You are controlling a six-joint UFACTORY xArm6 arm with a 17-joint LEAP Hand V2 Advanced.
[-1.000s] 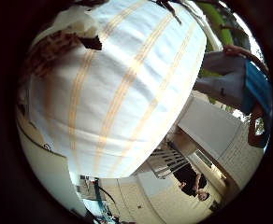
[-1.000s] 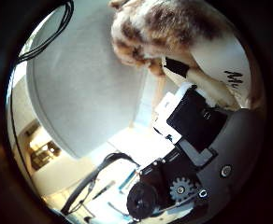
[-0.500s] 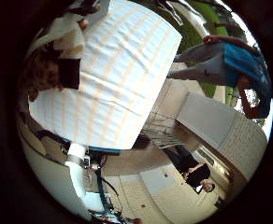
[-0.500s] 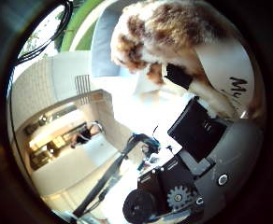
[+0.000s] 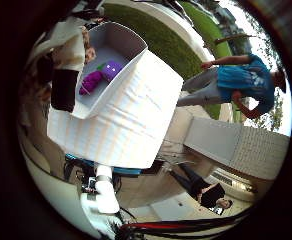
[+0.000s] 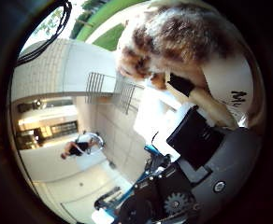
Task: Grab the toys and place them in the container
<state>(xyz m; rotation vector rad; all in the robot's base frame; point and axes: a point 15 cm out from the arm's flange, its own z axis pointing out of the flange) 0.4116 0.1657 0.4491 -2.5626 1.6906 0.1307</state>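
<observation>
A furry brown and white plush toy (image 6: 179, 37) with a white cloth part fills much of the right thumb side palm view, close against the palm. My right hand (image 6: 197, 140) has its black fingers (image 6: 183, 77) curled against it. The right little finger side palm view shows the same toy (image 5: 71, 45) beside a black finger (image 5: 61, 90). Further off, an open pale container (image 5: 131, 42) stands on a striped white tablecloth (image 5: 126, 115). Inside it lie a purple toy (image 5: 92, 80) and a small purple ball (image 5: 111, 68).
The table drops off at the cloth's edges. A white part of the arm (image 5: 104, 192) shows under the table. A lawn (image 5: 171, 45), a brick wall (image 5: 251, 150) and a stair railing (image 6: 118, 89) lie around.
The whole picture has shifted: the hand has moved away from the table with the plush toy still in it. The cloth looks smaller, and the container with the purple toys has come into view.
</observation>
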